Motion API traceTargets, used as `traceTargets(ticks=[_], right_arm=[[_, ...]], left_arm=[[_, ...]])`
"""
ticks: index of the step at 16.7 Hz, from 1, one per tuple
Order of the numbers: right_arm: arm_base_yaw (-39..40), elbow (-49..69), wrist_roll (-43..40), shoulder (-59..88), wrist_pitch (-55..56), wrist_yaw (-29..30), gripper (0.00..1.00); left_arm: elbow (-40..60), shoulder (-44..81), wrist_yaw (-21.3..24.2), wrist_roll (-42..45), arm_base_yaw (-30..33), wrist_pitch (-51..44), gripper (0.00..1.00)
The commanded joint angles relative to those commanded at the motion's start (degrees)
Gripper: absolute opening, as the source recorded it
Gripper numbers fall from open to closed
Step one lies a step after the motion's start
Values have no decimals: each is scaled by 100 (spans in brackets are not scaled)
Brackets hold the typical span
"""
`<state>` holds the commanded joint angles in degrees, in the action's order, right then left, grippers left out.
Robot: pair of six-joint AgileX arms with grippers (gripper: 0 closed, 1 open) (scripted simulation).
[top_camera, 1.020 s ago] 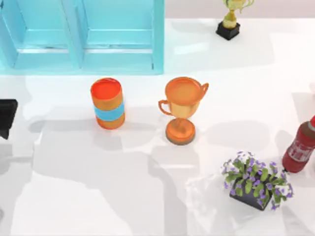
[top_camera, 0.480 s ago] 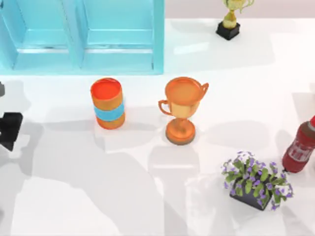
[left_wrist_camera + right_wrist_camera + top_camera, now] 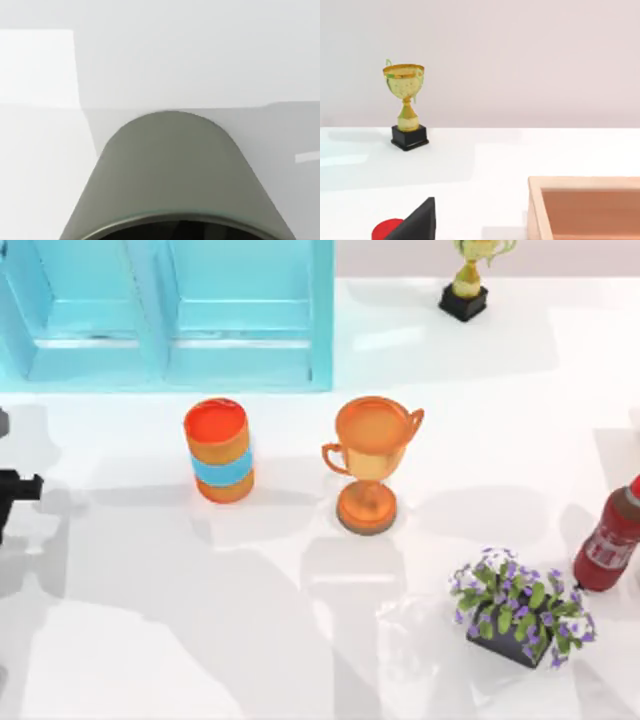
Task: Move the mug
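Observation:
An orange cylinder with a light blue band and a red inside stands upright left of the table's middle in the top view. No handle shows on it. My left gripper [image 3: 12, 492] is a black shape at the table's far left edge, well apart from the cylinder, with nothing seen in it. The left wrist view has the grey mug over white table. In the right wrist view one black finger [image 3: 417, 224] of my right gripper shows low in the picture.
An orange two-handled goblet [image 3: 368, 462] stands right of the orange cylinder. A turquoise cabinet [image 3: 170, 310] lines the back left. A gold trophy [image 3: 466, 280] is at the back, a red bottle [image 3: 610, 540] and flower pot [image 3: 520, 610] at right. A wooden box [image 3: 585, 207] lies near my right gripper.
The black left gripper has slid down and turned, and reaches slightly further into the top view. The orange cylinder and the other objects there have not moved.

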<state>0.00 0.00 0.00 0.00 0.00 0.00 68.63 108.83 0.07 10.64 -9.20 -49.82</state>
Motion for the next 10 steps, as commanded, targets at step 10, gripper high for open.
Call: traceTargets(ticks=[10], right_arm=[[0, 0, 0, 0, 0, 0, 100]], left_arm=[[0, 0, 0, 0, 0, 0, 0]])
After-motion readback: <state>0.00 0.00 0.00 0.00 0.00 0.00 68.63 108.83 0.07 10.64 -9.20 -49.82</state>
